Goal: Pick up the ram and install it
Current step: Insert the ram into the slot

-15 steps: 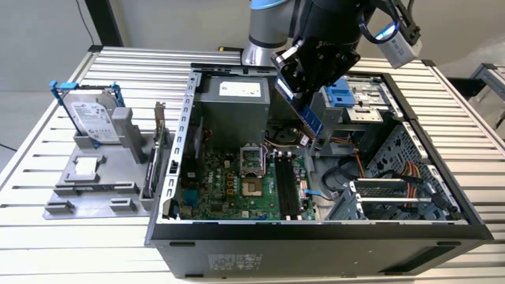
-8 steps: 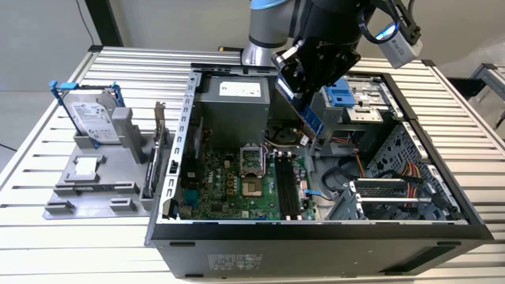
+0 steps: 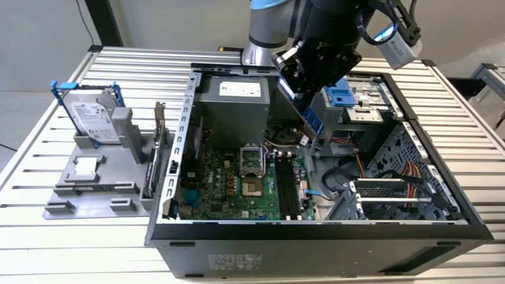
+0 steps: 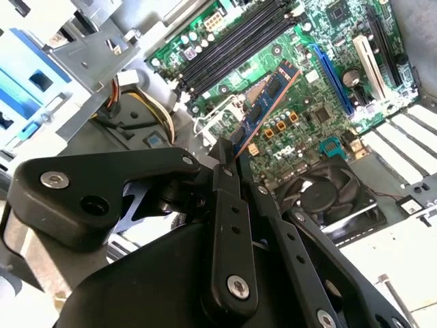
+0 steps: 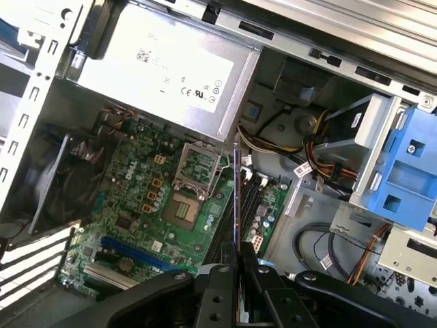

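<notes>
Ram [image 4: 270,96], clenched near its middle in the tool [image 4: 229,156], hangs over the motherboard [image 4: 321,92] at an angle to its memory slots [image 4: 235,44], not yet oriented for seating.

The ram [image 4: 268,99], a thin blue chip-lined stick, hangs tilted above the motherboard [image 4: 321,119]

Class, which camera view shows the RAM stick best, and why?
The second wrist view: the ram shows its chip face, clamped in the gripper over the motherboard. The first wrist view shows the ram edge-on, a thin line; the exterior view, a blue strip.
</notes>
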